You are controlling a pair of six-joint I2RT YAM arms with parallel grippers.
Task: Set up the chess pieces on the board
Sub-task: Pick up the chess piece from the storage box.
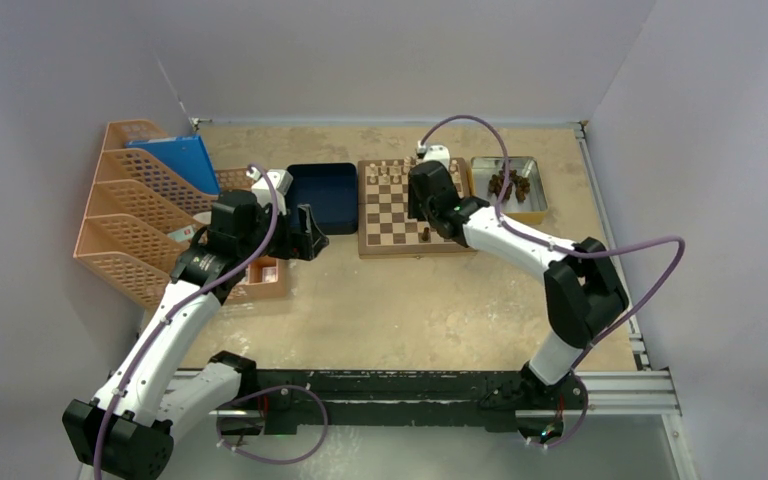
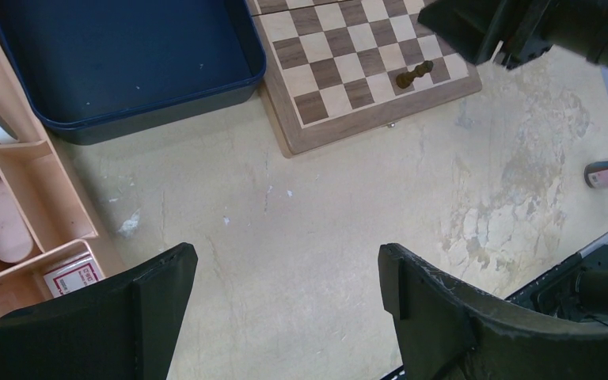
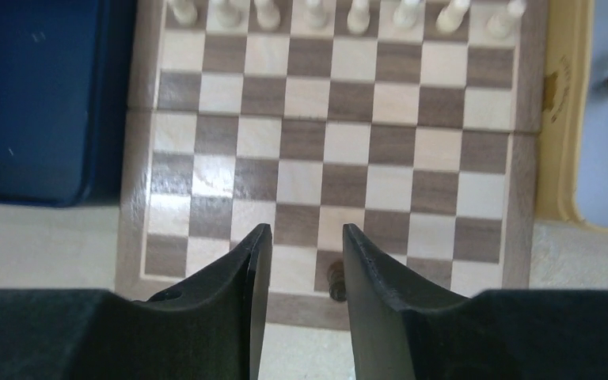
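One blue tray (image 1: 325, 200) and one silver tray (image 1: 539, 196) flank the board (image 1: 385, 216).

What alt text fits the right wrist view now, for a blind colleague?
The black right gripper hangs, fingers parted, over the near edge of the chequered wooden chessboard, with one dark brown wooden chess piece on the nearest row beside them. A row of pale chess pieces lines the far edge; a dark blue square tray lies left.
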